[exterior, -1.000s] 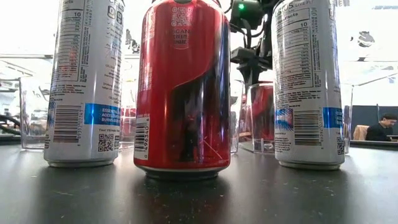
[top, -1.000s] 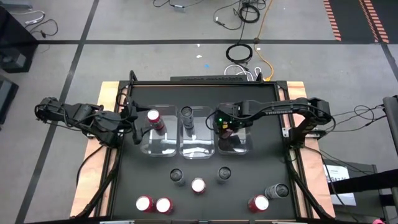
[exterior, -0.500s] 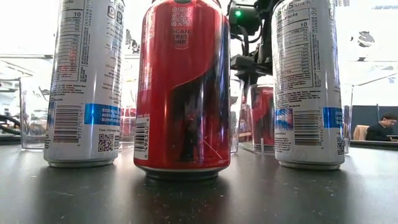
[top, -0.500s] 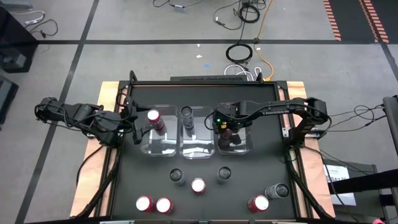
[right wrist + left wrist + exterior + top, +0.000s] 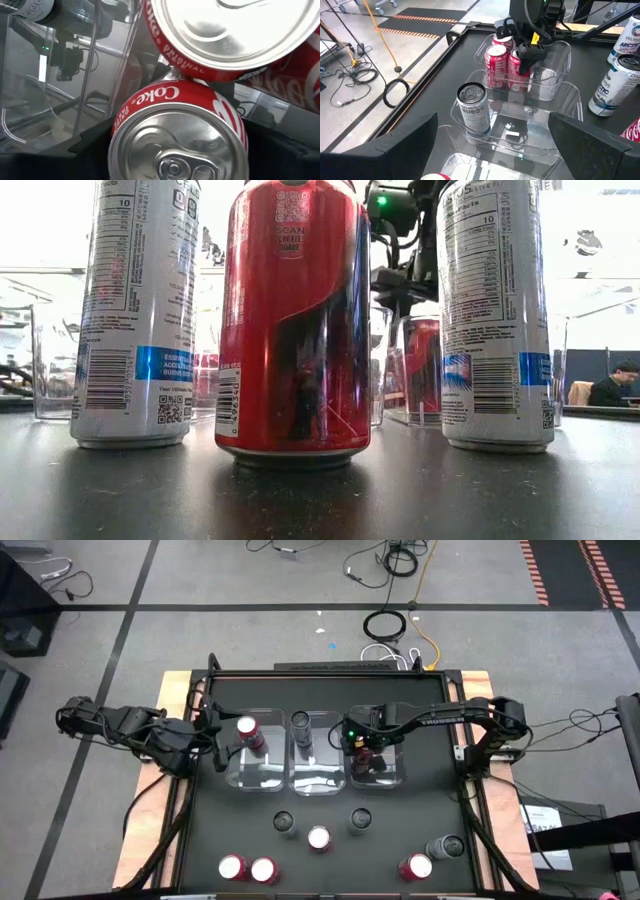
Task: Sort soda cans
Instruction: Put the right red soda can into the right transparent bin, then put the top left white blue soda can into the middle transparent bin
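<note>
Three clear bins stand side by side mid-table. The right bin point(image 5: 392, 778) holds three red soda cans point(image 5: 495, 60). My right gripper point(image 5: 367, 752) points down into this bin, open, its fingers on either side of one red can point(image 5: 180, 135); the two other red cans stand right by it. The middle bin point(image 5: 317, 778) holds a silver can with a dark top point(image 5: 472, 107). The left bin point(image 5: 262, 775) holds a red can point(image 5: 247, 730). My left gripper point(image 5: 218, 745) waits open at the left bin's left side.
Loose cans stand upright on the black table in front of the bins: dark-topped ones point(image 5: 285, 823) point(image 5: 360, 821) point(image 5: 447, 846) and red ones point(image 5: 319, 837) point(image 5: 232, 866) point(image 5: 263, 869) point(image 5: 415, 866). A raised frame point(image 5: 330, 673) rims the table. A person sits far behind point(image 5: 615, 383).
Over the right bin, my right gripper has opened wider about the red can, and more of the can's top shows from above now. The can stands in the bin beside the two other red ones.
</note>
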Available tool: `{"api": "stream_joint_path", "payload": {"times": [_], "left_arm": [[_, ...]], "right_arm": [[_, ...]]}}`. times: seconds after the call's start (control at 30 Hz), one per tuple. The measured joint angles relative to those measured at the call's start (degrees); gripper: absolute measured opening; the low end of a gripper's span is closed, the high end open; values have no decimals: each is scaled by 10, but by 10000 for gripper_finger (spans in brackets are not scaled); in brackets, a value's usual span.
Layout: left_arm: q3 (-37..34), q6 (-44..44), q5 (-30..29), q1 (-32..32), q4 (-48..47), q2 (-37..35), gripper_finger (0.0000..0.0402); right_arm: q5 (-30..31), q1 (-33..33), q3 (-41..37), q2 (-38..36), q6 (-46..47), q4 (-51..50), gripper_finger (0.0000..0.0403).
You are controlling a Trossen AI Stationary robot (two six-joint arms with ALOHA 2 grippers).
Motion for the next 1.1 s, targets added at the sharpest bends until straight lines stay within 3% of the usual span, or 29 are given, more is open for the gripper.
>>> {"api": "stream_joint_path", "payload": {"times": [0.2, 0.37, 0.5, 0.67, 0.8, 1.1], "left_arm": [[0, 0, 0, 0, 0, 0, 389], [0, -6, 1, 0, 1, 3, 389], [0, -44, 0, -3, 27, 13, 389], [5, -114, -4, -27, 39, 45, 389], [29, -168, -14, -63, 38, 111, 389], [186, -279, -46, -127, -49, 302, 389]], "right_arm": [[0, 2, 0, -16, 11, -6, 394], [10, 11, 0, -53, -2, -11, 385], [75, 48, 0, -109, 20, -33, 383], [148, 136, 0, -181, 97, -79, 384], [180, 227, 0, -209, 182, -110, 384], [247, 437, 0, -203, 392, -173, 384]]}}
